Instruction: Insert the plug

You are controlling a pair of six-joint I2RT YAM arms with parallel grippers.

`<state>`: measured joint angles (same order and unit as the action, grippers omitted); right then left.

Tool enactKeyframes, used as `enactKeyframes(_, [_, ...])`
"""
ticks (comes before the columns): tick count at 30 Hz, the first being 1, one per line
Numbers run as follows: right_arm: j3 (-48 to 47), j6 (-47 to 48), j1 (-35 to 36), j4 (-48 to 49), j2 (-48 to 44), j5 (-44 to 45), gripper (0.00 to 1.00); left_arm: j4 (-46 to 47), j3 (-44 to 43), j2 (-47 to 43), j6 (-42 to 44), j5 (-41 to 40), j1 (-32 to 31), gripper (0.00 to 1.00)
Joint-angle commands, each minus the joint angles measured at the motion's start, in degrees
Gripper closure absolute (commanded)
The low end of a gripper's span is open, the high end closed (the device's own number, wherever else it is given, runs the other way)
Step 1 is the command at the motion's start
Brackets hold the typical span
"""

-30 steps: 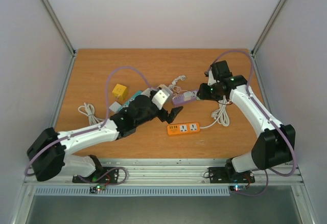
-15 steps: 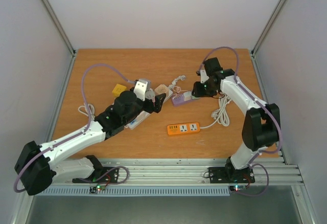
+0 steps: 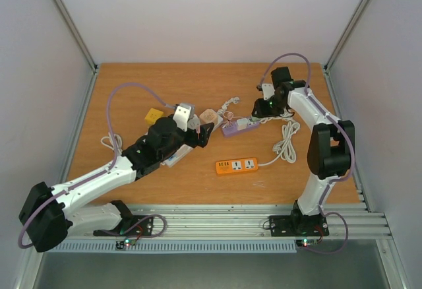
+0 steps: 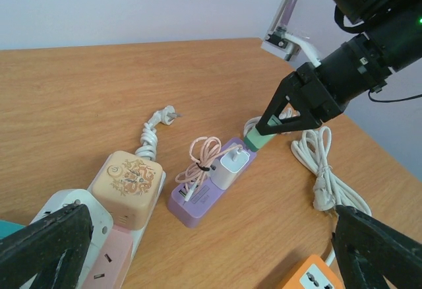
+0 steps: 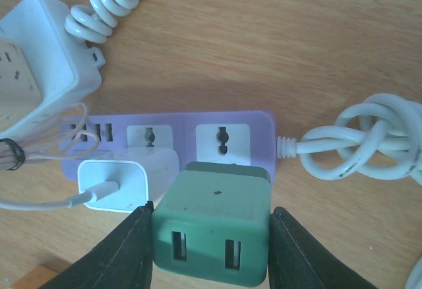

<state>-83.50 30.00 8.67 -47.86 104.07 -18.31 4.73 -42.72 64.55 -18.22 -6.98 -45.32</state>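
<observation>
The right gripper was clamped on the green plug adapter. The purple power strip lay crosswise just below it, its free socket just ahead. The left gripper gaped, farther off.

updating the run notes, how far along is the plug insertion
Done: the green plug is picked up, clamped in the right gripper. In hand: it sits tilted over the cord-end socket of the purple power strip, beside the white charger. Left: pushing it fully home and letting go; its prongs are hidden, so seating is unconfirmed. The left gripper is open and empty.
</observation>
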Motion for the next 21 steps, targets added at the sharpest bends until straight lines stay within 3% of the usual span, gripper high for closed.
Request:
enactKeyframes(1, [-2.2, 2.8, -0.2, -2.1, 2.2, -2.2, 0.67, 0.9, -0.2, 1.0, -0.5, 0.8, 0.4, 0.01])
enactKeyframes(21, [-7.6, 3.4, -0.2, -8.7, 8.5, -3.2, 0.67, -0.5, -0.8, 1.5, -0.7, 0.9, 0.5, 0.01])
